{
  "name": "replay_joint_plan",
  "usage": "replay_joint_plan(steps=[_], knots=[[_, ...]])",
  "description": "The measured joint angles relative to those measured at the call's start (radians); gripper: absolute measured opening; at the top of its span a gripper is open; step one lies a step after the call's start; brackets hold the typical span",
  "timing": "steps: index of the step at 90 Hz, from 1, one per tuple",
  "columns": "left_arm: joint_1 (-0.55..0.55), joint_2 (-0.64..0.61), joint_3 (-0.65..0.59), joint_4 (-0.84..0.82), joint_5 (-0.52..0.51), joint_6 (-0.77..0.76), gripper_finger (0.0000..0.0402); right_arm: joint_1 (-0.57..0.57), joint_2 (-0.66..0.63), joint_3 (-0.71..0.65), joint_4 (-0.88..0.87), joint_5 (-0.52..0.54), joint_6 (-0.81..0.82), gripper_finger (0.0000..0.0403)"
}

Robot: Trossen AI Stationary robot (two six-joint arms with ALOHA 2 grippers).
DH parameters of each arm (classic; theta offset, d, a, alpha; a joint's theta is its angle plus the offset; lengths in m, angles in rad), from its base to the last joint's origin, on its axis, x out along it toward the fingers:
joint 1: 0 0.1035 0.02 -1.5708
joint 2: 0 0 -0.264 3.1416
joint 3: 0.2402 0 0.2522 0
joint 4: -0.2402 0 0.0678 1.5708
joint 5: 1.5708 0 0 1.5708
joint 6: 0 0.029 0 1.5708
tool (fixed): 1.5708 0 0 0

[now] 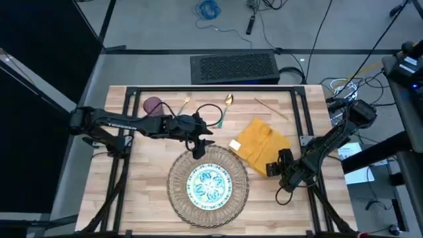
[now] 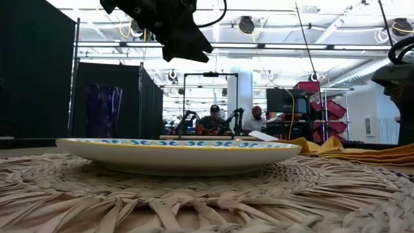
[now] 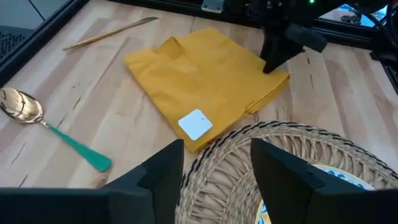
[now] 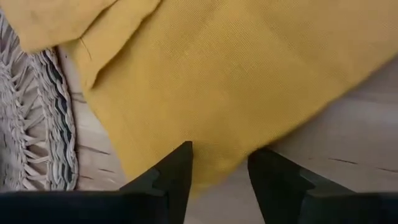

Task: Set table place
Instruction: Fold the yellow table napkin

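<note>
Taking the woven mat's centre as the clock's hub in the high view, the purple cup is standing far out at eleven o'clock near the table's far edge. The gold fork is lying at about eleven, and the teal-handled spoon at about twelve. The left gripper is hovering over the mat's eleven o'clock rim, its fingers standing apart and holding nothing. The white and teal plate is sitting in the middle of the mat. The yellow napkin is lying at about two o'clock, one corner touching the mat's edge and carrying a small white tag. A gold knife is lying beyond the napkin at about one. The right gripper is reaching in at three o'clock, low at the napkin's near edge, its fingers spread narrowly around the cloth edge without pinching it.
</note>
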Motion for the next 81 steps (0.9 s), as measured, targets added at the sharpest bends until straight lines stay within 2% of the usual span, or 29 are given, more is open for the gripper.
replay_joint_plan(steps=[11, 15, 33, 46, 60, 81], knots=[[0.0, 0.0, 0.0, -0.001, 0.0, 0.0, 0.0171, 0.0, 0.002, -0.003, -0.005, 0.001, -0.036, 0.0026], [0.0, 0.0, 0.0, -0.001, 0.0, 0.0, 0.0171, 0.0, 0.002, -0.003, -0.003, 0.008, -0.058, 0.0012], [0.0, 0.0, 0.0, -0.002, 0.0, 0.0, 0.0171, -0.01, 0.002, 0.017, -0.021, 0.004, -0.119, 0.0001], [0.0, 0.0, 0.0, -0.002, 0.0, 0.0, 0.0171, -0.057, 0.002, 0.07, -0.111, -0.002, -0.221, 0.0], [0.0, 0.0, 0.0, 0.0, 0.0, 0.0, 0.0171, -0.156, -0.002, 0.137, -0.181, -0.003, -0.413, 0.0], [0.0, 0.0, 0.0, 0.0, 0.0, 0.0, 0.0171, -0.37, -0.002, 0.224, -0.179, -0.003, -0.776, 0.0]])
